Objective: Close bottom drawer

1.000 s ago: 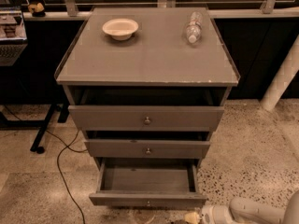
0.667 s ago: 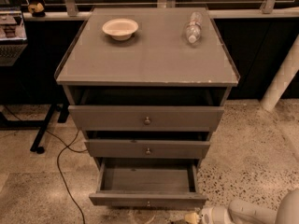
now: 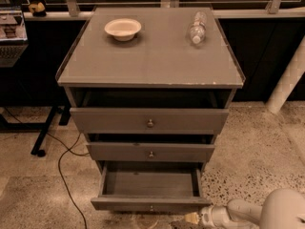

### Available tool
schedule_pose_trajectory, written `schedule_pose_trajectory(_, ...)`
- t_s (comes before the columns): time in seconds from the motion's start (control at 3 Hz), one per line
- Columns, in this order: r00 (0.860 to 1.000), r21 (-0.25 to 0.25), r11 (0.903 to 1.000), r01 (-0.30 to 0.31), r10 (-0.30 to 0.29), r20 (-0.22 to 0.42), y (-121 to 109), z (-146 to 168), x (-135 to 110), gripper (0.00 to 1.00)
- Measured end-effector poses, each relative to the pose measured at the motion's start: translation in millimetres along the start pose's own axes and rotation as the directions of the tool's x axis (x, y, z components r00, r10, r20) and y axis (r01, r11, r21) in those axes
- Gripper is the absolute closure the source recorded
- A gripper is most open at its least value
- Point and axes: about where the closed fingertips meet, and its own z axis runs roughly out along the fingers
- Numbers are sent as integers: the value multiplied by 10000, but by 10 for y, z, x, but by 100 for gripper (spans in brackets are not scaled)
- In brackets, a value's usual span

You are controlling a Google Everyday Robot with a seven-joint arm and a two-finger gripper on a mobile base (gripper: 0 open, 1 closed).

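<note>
The grey cabinet (image 3: 150, 66) has three drawers. The bottom drawer (image 3: 150, 203) is pulled far out and its empty inside shows; its slim front panel has a tiny round knob (image 3: 151, 207). The middle drawer (image 3: 150, 152) and the top drawer (image 3: 150, 120) stick out only a little. My gripper (image 3: 185, 221) is low at the frame's bottom edge, just below and right of the bottom drawer's front panel, on the end of my white arm (image 3: 238, 213) that comes in from the right.
A white bowl (image 3: 123, 28) and a lying plastic bottle (image 3: 197, 27) rest on the cabinet top. A black cable (image 3: 64, 175) runs over the floor at left beside a desk leg (image 3: 45, 132). A white pillar (image 3: 288, 78) stands at right.
My arm's white body has come a little further into view from the right. The bottom drawer has not moved.
</note>
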Motion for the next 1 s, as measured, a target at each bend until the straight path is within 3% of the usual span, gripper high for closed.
schedule_pose_trajectory(1.0, 9982, 120, 9983, 578, -576, -178, -168, 223, -417, 100)
